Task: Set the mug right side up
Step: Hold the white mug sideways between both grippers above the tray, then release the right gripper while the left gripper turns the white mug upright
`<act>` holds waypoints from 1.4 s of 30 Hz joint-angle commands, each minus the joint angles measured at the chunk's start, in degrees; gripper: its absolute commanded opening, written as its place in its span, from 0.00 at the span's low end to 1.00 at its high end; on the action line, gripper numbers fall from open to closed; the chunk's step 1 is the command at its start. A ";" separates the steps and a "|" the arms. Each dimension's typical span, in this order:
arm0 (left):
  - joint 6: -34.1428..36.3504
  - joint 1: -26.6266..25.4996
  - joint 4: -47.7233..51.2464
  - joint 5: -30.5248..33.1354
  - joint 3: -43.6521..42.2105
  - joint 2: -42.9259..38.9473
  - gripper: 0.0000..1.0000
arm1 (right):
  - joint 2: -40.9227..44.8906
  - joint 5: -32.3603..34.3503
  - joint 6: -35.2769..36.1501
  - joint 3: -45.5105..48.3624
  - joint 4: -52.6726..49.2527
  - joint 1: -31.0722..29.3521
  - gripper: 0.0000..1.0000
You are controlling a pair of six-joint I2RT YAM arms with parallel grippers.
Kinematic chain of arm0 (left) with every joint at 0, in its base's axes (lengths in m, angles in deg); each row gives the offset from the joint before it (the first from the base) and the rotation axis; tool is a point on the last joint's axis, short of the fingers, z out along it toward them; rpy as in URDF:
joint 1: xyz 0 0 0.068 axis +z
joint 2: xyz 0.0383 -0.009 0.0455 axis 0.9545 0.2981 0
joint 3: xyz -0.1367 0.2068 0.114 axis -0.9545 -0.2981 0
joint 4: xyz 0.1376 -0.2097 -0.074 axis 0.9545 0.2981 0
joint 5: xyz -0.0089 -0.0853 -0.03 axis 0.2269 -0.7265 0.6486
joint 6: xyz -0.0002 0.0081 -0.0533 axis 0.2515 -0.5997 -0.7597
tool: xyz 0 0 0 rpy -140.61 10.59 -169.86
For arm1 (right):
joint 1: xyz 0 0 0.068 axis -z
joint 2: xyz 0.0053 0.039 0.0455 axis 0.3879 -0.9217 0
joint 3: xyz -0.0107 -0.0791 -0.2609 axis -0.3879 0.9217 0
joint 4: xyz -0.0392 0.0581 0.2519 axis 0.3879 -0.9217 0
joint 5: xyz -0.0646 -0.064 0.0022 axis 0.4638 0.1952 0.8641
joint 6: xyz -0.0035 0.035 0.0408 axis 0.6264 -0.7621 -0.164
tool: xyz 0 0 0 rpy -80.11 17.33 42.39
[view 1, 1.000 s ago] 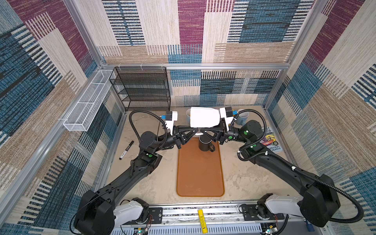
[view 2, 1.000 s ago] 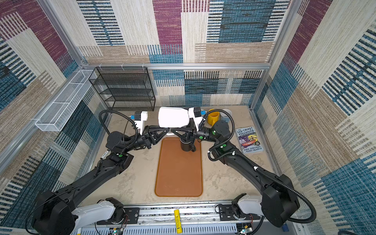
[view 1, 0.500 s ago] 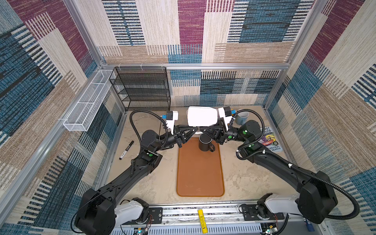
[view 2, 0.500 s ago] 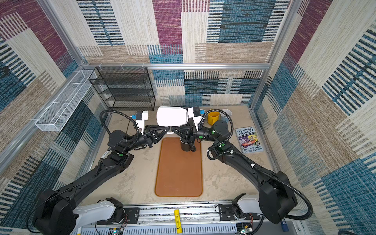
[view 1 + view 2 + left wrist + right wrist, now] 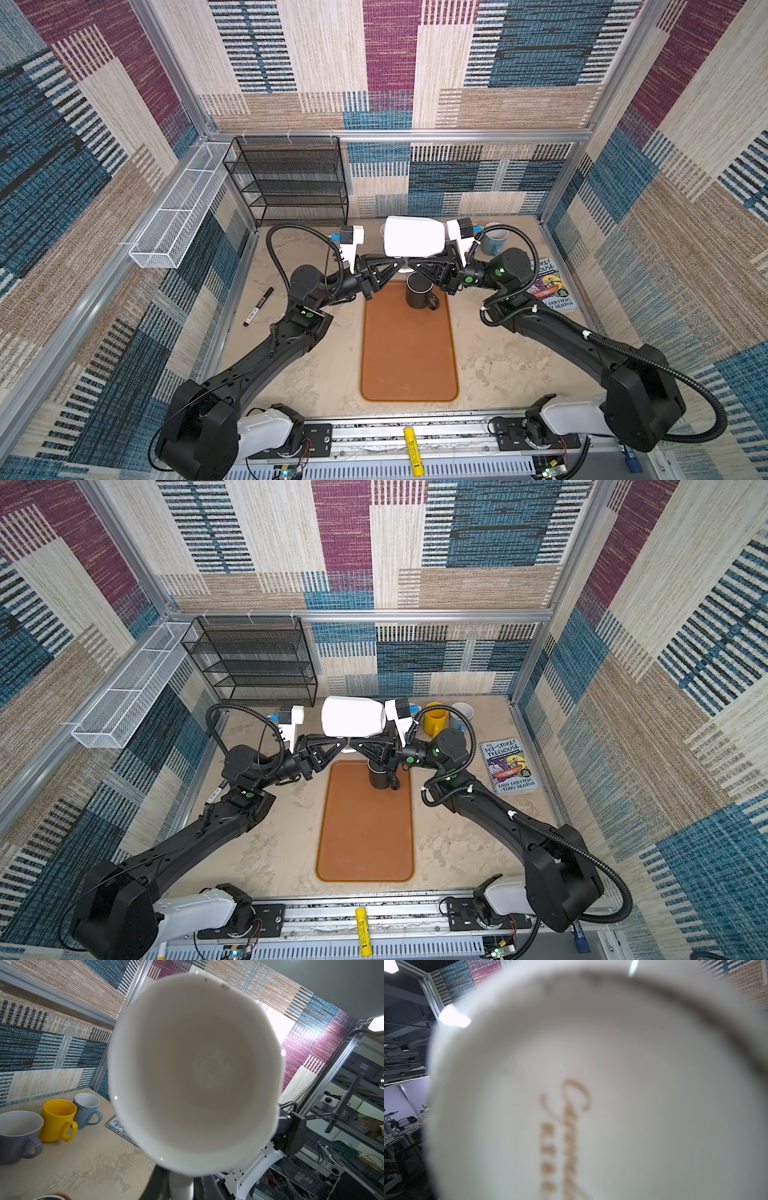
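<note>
A white mug (image 5: 413, 243) (image 5: 353, 717) hangs on its side in the air above the far end of the brown mat (image 5: 409, 353). In the left wrist view I look straight into the mug's (image 5: 193, 1072) open mouth. The right wrist view is filled by the mug's base (image 5: 591, 1084), which bears gold lettering. My left gripper (image 5: 399, 264) (image 5: 182, 1186) is shut on the white handle under the mug. My right gripper (image 5: 412, 264) (image 5: 356, 742) comes in from the opposite side, and its tips meet the same handle, shut; its jaws are hidden in its own wrist view.
A black mug (image 5: 419, 293) stands on the mat just below the grippers. A purple mug (image 5: 16, 1136), a yellow mug (image 5: 57, 1120) and a blue mug (image 5: 86, 1109) stand at the back right beside a book (image 5: 550, 286). At the left are a marker (image 5: 257, 306), a black wire rack (image 5: 291, 183) and a white basket (image 5: 178, 208).
The right gripper's jaws have closed under the white mug. The mug has drifted slightly to the left, and the left gripper has kept its hold.
</note>
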 commanded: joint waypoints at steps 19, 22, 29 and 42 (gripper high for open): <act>-1.83 -0.60 -7.01 -2.77 0.67 -0.31 0.12 | -0.57 -2.48 -0.18 0.18 1.85 -0.60 0.03; -1.26 -0.57 -6.54 -2.21 0.25 -1.25 0.01 | -0.57 -2.84 0.01 0.24 1.62 -0.59 0.03; -1.09 -0.60 -7.35 -2.24 -0.51 -2.46 0.00 | -1.36 -3.58 0.19 0.11 0.58 -0.59 0.03; 2.41 -0.59 -0.36 0.50 -0.16 -4.33 0.00 | 0.23 0.60 3.07 -0.23 -4.63 -0.42 0.43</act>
